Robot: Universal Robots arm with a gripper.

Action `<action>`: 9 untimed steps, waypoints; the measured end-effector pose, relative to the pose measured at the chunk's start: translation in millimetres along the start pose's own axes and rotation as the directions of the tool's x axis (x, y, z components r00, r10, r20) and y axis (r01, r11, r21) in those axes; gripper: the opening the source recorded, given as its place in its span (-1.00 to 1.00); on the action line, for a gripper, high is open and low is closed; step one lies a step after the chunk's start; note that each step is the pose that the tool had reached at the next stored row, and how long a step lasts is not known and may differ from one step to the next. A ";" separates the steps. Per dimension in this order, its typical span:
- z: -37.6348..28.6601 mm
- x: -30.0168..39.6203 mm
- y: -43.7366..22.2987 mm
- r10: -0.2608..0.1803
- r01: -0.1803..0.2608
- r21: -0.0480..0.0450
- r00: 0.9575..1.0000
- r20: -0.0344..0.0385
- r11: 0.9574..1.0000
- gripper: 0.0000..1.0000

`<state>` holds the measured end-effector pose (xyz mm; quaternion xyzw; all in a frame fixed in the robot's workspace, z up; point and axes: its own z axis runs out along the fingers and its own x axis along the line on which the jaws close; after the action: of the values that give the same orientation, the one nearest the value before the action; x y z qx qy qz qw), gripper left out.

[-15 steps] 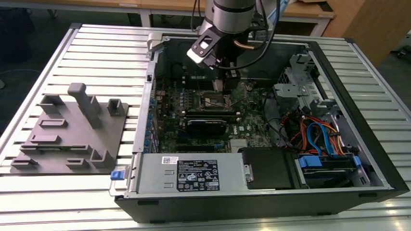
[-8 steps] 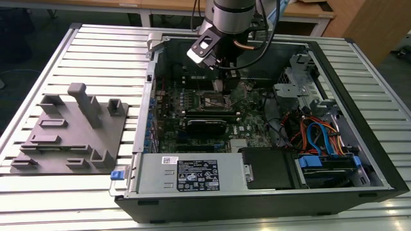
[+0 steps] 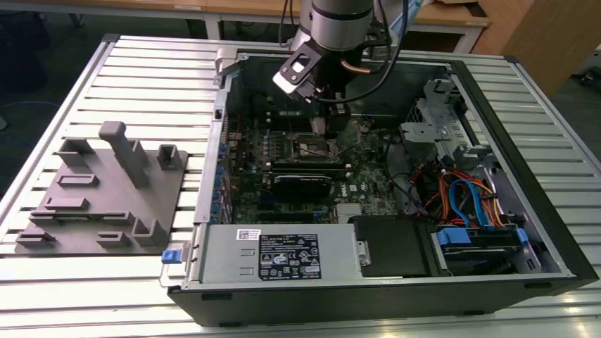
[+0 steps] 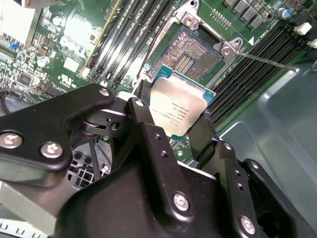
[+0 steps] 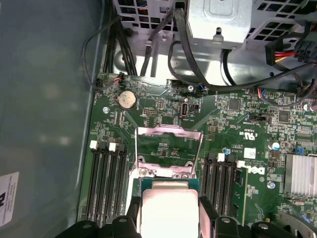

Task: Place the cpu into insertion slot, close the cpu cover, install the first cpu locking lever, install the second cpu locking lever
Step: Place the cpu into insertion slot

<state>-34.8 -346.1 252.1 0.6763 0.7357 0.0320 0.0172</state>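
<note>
My gripper (image 4: 173,118) is shut on the cpu (image 4: 179,105), a flat square chip with a dull silver top on a green edge, pinched by two opposite sides between black fingers (image 4: 143,111). It hangs tilted just above the insertion slot (image 4: 192,53), whose dark pin field lies bare inside its silver rim. In the first wrist view the cpu (image 5: 168,210) sits in the gripper (image 5: 169,215) right before the cpu cover (image 5: 168,131), which stands raised and open. A thin locking lever (image 4: 267,60) sticks out beside the slot. The exterior view shows the gripper (image 3: 320,125) low over the slot (image 3: 314,146).
Long black memory slots (image 5: 106,183) flank the socket on both sides. The open computer case (image 3: 526,176) holds cables (image 3: 465,197), a drive cage and a power supply (image 3: 272,257). A grey fixture block (image 3: 103,190) lies on the slatted table at the exterior view's left.
</note>
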 end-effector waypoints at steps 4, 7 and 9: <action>6.3 1.7 -0.8 0.034 -0.034 0.000 0.999 0.003 0.999 0.08; 11.7 3.9 -2.8 0.037 -0.037 -0.001 0.999 0.004 0.999 0.08; 15.1 5.0 -4.0 0.039 -0.039 -0.001 0.999 0.004 0.999 0.08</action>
<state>-38.1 -341.1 236.8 0.6906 0.7223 0.0313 0.0180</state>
